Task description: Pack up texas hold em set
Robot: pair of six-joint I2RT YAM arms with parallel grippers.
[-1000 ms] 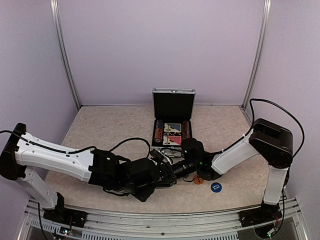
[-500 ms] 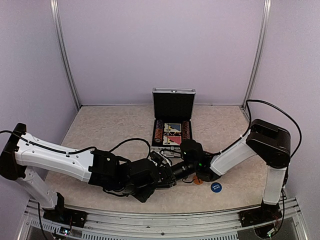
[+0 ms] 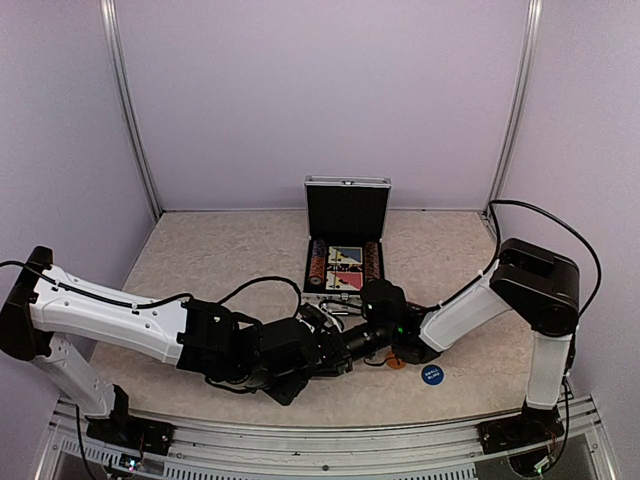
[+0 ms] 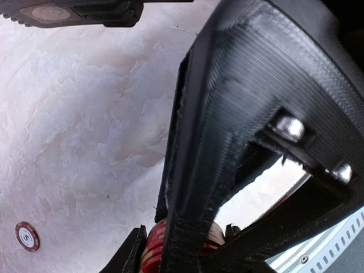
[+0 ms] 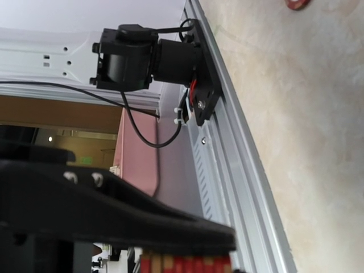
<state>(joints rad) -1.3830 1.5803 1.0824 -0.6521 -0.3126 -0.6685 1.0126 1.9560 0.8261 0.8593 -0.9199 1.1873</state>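
The small silver aluminium briefcase [image 3: 346, 212] stands open at the far middle of the beige marbled table [image 3: 220, 260]. Its black-lined lid is upright, so the tray below is free to receive pieces. Rows of chips and cards lie in the tray.

Both arms are stretched low and meet in front of the case. The left gripper [image 3: 323, 347] is pinching a stack of red plastic chips [image 4: 152, 250] by its sides; in the left wrist view the stack sits between its two fingers. The right gripper [image 3: 347, 341] is directly against it, and one of its black fingers crosses that view just above the stack. In the right wrist view the same chips show at the bottom edge, under a finger, but I cannot tell whether this gripper presses on them.

I judge this to be a handover: the stack is offered where the two grippers meet, so that the right arm can take it toward the case.

Not yet packed are a single red chip [image 4: 27, 236] on the table near the left gripper, and a round orange disc [image 3: 397, 362] and a round blue disc [image 3: 432, 376], both beside the right arm.
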